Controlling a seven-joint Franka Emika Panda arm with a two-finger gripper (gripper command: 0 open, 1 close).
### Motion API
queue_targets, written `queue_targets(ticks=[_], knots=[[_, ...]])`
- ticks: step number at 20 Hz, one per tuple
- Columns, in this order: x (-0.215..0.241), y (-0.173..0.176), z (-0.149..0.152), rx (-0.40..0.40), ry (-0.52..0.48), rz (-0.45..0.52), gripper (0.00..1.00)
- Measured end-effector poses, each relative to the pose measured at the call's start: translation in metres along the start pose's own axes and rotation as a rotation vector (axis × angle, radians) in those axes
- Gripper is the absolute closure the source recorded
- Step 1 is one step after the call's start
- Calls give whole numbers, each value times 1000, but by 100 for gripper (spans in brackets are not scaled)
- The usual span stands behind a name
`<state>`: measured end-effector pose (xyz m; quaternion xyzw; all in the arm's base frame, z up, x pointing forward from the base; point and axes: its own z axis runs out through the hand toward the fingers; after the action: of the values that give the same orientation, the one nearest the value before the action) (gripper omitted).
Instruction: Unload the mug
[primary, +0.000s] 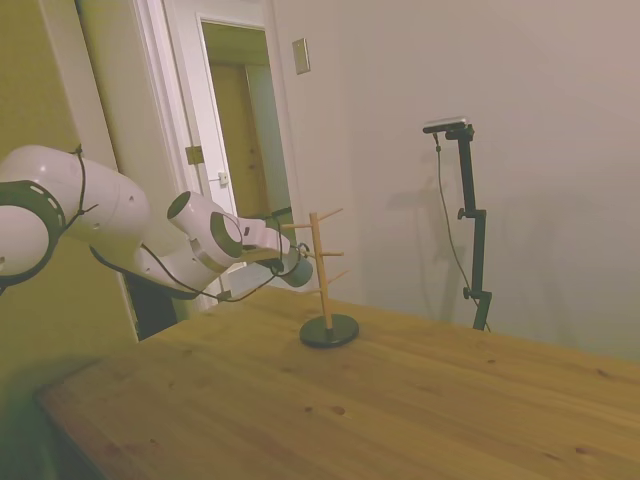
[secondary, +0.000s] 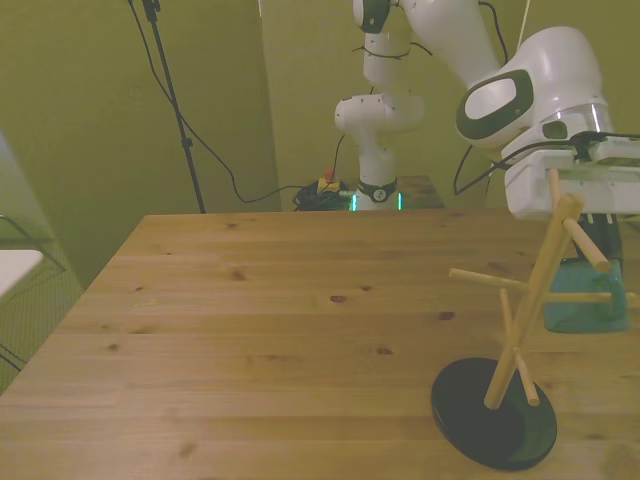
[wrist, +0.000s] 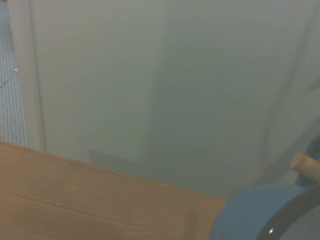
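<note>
Pincer (secondary: 590, 250) grip cannot be told, fingers hidden behind the peg stand (secondary: 520, 330). Mug (secondary: 590, 305) is seen beside the stand's middle peg, above the counter (secondary: 250, 330). Judged light, rigid, slick enamel; best held at rim wall.

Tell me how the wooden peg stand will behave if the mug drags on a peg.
The peg stand is tall and thin, so it could tip; its wide dark base probably resists. The pegs look slender and may flex. The mug looks rigid.
</note>
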<state>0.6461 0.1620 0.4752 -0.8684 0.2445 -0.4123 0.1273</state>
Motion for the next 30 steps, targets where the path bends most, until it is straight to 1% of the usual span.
queue_targets(ticks=[4, 8, 13, 16, 18, 22, 27, 30], knots=[[-7, -6, -1, -4, -10, -8, 100], [-23, -12, 3, -9, -33, -31, 100], [-50, -18, 4, -11, -69, -65, 100], [-80, -12, 0, -24, -118, -86, 100], [-100, -7, -13, -20, -143, -105, 100], [-126, 7, -50, -10, -167, -121, 100], [-147, 33, -90, -35, -203, -51, 100], [-154, 48, -109, -53, -223, -21, 100]])
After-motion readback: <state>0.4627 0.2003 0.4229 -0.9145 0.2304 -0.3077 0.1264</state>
